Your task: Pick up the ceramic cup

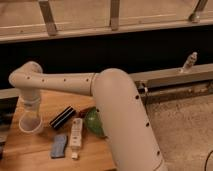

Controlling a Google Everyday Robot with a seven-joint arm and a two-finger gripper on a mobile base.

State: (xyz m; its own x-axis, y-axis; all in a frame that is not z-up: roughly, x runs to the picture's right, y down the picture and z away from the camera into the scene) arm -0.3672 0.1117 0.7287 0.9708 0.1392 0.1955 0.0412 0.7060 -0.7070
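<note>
Wooden table (30,150), dark wall behind. Gripper (31,111) at ceramic cup (30,123), grip impossible to tell; green bowl (93,122) well right, contents hidden.

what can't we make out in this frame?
- Gripper: camera view, at the table's left above the cup; its fingers are lost behind the wrist and cup rim.
- Green bowl: right half hidden by the arm.
- Table: cut off by the bottom edge.
- Black item and white item: too blurred to identify.
</note>
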